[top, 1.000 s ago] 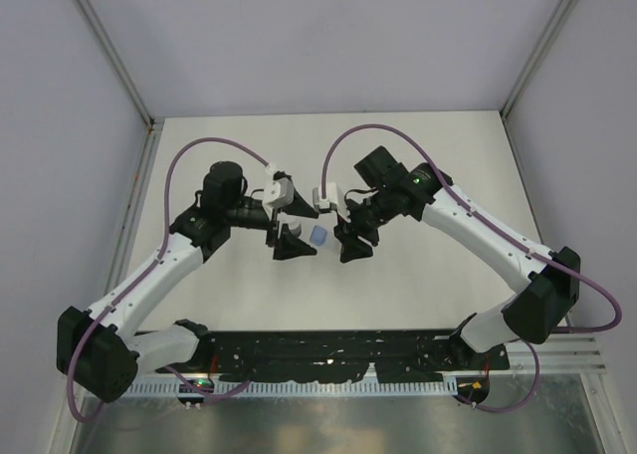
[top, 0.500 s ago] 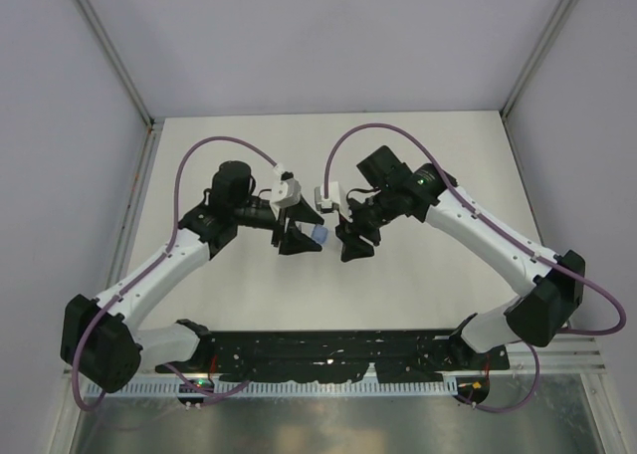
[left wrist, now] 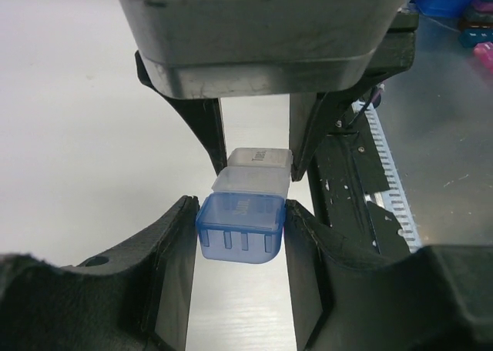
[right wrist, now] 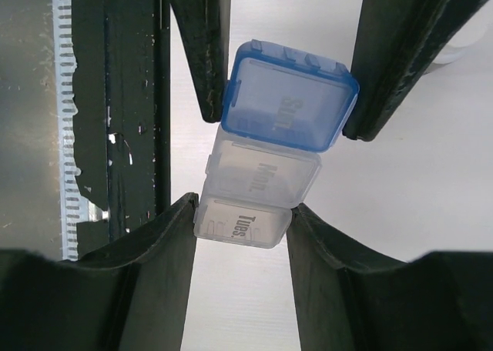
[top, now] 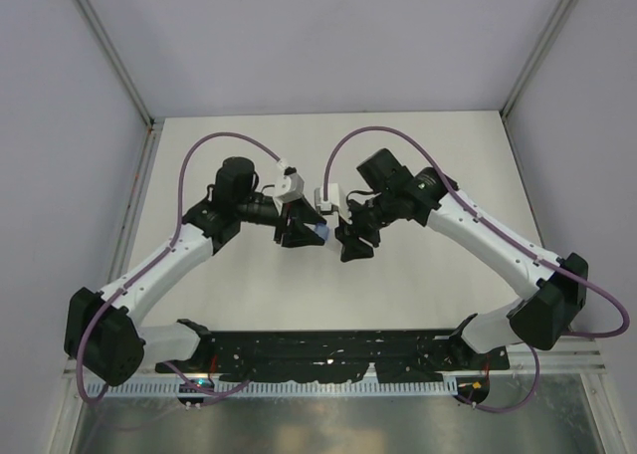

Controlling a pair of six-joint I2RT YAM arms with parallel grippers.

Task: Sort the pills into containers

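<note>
A small strip of three joined containers hangs above the table between the arms: a blue "Sun." box (right wrist: 289, 97), a clear "Mon." box (right wrist: 262, 174) and a clear "Tues." box (right wrist: 243, 220). My right gripper (right wrist: 243, 211) is shut on the "Tues." end. My left gripper (left wrist: 240, 212) faces it and is shut on the blue box (left wrist: 240, 226), both fingers touching its sides. From above, the strip (top: 320, 234) shows as a blue speck between the left gripper (top: 304, 233) and the right gripper (top: 344, 237). No pills are in view.
A black slotted rail (top: 328, 349) runs along the near table edge, with a metal shelf below it. White walls and metal posts (top: 149, 125) enclose the pale tabletop (top: 328, 145). Purple cables loop above both wrists.
The left gripper moved right onto the blue end of the strip and its jaws narrowed until they touch it. The right gripper kept its hold and barely moved.
</note>
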